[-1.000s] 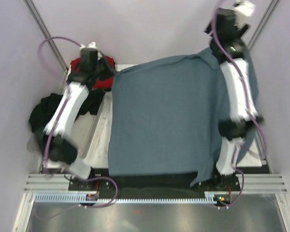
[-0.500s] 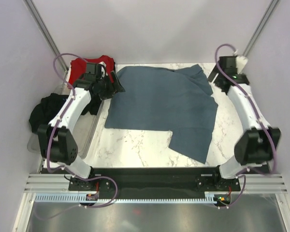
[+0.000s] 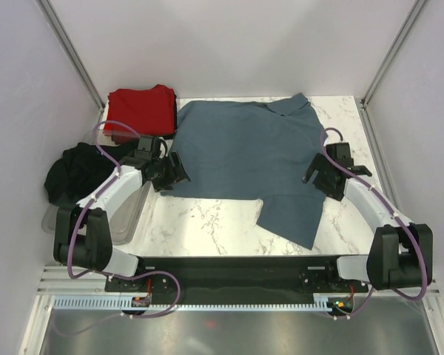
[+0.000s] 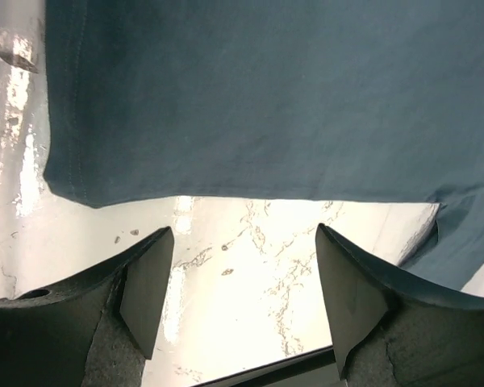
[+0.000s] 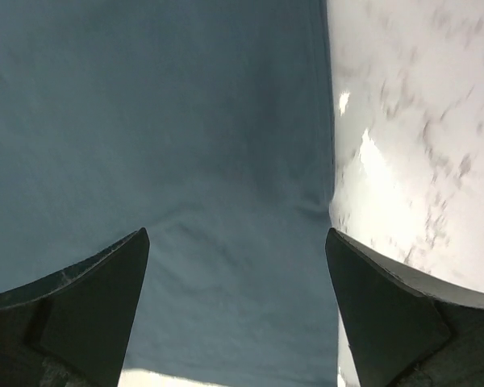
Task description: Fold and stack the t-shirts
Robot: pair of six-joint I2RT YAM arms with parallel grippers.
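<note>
We have released blue shirt; it now lies flat. Left gripper at its left edge, right gripper at its right edge: both open, empty. We judge folding is next.

The blue-grey t-shirt is seen as soft, matt cloth, as are the red t-shirt and the black t-shirt; the table is finished smooth, glossy, marble-veined; the tray is shown as clear plastic

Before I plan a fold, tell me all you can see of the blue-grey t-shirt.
The blue-grey t-shirt is plain soft cloth, spread flat and unfolded on the table, one part trailing toward the near right. The open left gripper sits off its near-left hem; the open right gripper hangs over its right edge.
</note>
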